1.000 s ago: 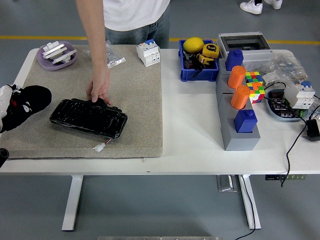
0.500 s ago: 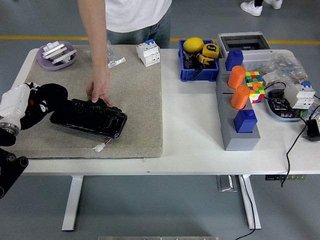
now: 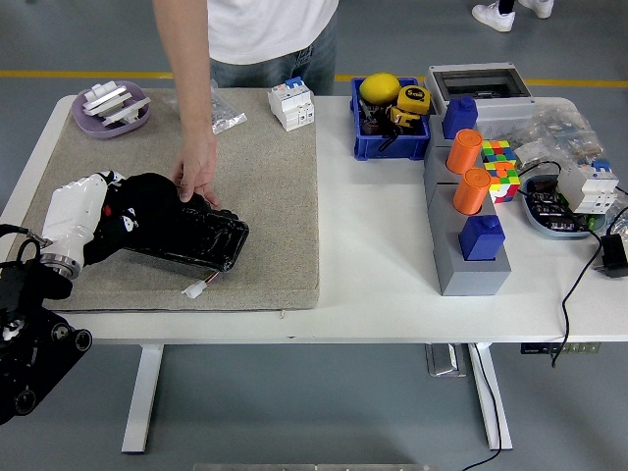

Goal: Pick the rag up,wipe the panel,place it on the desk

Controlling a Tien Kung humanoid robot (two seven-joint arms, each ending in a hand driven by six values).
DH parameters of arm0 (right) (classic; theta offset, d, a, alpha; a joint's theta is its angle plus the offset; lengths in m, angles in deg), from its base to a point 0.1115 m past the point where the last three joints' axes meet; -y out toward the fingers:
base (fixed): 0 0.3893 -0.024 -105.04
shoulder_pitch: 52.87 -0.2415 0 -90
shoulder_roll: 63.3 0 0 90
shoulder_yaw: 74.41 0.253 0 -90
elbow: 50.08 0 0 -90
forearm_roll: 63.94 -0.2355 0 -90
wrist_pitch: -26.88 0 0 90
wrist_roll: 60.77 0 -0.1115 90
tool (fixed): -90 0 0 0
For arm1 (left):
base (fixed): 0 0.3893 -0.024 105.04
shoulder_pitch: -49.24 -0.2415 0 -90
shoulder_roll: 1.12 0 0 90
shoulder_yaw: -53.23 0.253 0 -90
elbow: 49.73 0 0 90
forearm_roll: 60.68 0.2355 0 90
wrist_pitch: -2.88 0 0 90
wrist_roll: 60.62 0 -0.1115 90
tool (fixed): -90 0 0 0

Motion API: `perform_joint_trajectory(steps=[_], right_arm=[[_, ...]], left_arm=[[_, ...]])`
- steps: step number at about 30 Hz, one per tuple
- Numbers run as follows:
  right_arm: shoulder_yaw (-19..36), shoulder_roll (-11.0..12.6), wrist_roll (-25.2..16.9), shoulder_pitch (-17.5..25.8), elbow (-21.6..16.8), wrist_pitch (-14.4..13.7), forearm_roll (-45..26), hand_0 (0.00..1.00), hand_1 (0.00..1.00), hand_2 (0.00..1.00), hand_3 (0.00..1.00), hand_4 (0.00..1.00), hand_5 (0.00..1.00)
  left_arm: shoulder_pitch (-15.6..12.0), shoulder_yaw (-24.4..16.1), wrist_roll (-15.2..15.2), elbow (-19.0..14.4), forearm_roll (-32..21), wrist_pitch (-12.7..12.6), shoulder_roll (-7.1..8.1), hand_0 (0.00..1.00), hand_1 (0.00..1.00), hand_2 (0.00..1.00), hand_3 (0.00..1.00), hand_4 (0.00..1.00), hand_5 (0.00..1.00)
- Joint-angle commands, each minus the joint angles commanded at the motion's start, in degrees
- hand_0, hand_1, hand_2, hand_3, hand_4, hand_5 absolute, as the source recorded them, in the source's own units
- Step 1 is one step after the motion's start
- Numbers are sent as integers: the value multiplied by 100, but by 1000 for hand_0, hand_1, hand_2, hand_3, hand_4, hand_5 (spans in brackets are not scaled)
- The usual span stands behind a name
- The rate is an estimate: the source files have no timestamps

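- Left hand (image 3: 147,208) clenched around a black rag (image 3: 157,196), pressed onto the panel's (image 3: 201,240) left end, apparently to wipe.
- Person's hand (image 3: 196,179) just beyond it pinned the panel against sliding on the mat (image 3: 265,186).

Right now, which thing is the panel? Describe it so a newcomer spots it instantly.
Find the beige mat covering the left half of the white table. On its near-left part lies the panel, a flat, glossy black slab with a small white connector at its near edge. A person's hand rests on its far edge, and the robot's left hand covers its left end.
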Motion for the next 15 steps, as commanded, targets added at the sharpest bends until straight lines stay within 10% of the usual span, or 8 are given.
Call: perform_joint_trajectory(steps=[15], right_arm=[[-108,21,23,-7,20,51,-64,769,589,691,643,998,537]], left_arm=[[-36,853,-394,-875,197,20,-133,211,255,557,512,98,2]])
